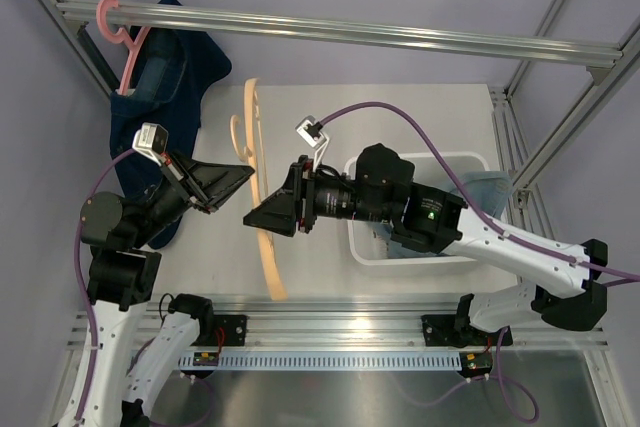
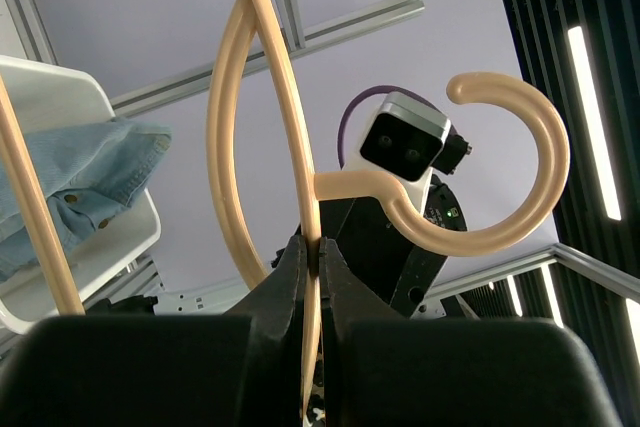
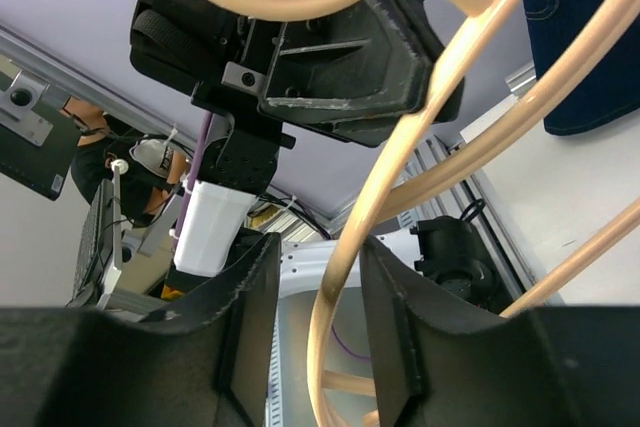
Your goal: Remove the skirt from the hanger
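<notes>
Above the surface (image 1: 400,117), my left tool (image 2: 318,267) pinches the hanger (image 1: 268,257); my right tool (image 3: 318,282), spread around it, could twist it loose.

A bare beige plastic hanger (image 1: 269,262) is held above mid-tabletop, with the left gripper (image 1: 243,177) and right gripper (image 1: 252,215) at it from either side. A blue denim skirt (image 1: 492,189) lies in the white plastic bin (image 1: 400,257) near the right edge.

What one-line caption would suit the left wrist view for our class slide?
Left gripper clamps the bare beige hanger; denim skirt lies in the white bin.
</notes>
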Controlling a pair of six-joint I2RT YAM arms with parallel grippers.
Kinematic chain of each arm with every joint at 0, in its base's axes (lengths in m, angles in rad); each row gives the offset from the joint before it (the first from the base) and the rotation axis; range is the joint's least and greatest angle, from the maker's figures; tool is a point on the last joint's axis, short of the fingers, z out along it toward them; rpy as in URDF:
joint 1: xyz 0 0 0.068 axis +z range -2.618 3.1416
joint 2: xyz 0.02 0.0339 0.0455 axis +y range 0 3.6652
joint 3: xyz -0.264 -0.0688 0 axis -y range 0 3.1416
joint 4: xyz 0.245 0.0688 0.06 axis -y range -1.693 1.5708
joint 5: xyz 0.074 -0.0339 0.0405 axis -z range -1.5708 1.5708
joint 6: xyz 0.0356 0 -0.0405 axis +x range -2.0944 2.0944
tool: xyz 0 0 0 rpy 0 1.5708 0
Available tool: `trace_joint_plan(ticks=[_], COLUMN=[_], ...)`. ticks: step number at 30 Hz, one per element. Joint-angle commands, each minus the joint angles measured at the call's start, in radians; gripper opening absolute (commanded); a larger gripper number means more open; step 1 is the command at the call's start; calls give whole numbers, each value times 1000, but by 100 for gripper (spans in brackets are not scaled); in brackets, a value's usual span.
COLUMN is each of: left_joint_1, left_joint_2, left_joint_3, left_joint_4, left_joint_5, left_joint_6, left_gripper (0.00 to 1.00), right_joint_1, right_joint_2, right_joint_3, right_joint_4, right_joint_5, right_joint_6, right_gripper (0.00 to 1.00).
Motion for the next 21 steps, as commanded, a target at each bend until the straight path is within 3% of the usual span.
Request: trace_joint_plan(ticks=[1,3,4,5,6,7,8,11,15,17,21], left_joint_1=[2,4,2,2,2,4,2,2,2,4,2], left_joint_2=[5,7,5,7,7,5,4,-10,-39,-45,-71], left_joint_3=[39,42,42,44,50,65,99,139,211,255,289], left_joint_4=[73,79,79,79,58,14,-35,-152,-424,-564,-723], left_joint_5=[13,16,15,18,19,13,4,-19,-161,-249,-408], left_joint_6=[-15,-15,-15,-6,8,59,90,170,307,406,465], left_gripper=[0,0,0,9,39,78,99,99,99,99,99], right_joint_1=[20,20,22,22,22,22,22,22,10,-19,-26], right_joint_2=[-13,-15,-17,-18,-24,-27,-35,-59,-95,-90,-76], right_joint_3=[27,20,22,20,17,16,11,-6,-27,-20,-33], right_joint_4=[61,67,60,60,61,58,60,64,90,84,86], right_joint_5=[12,13,27,36,53,71,93,168,242,224,207], right_joint_6=[-13,-13,-13,-11,-13,-10,-5,4,16,67,138], right_gripper=[43,30,0,0,0,0,0,0,0,0,0])
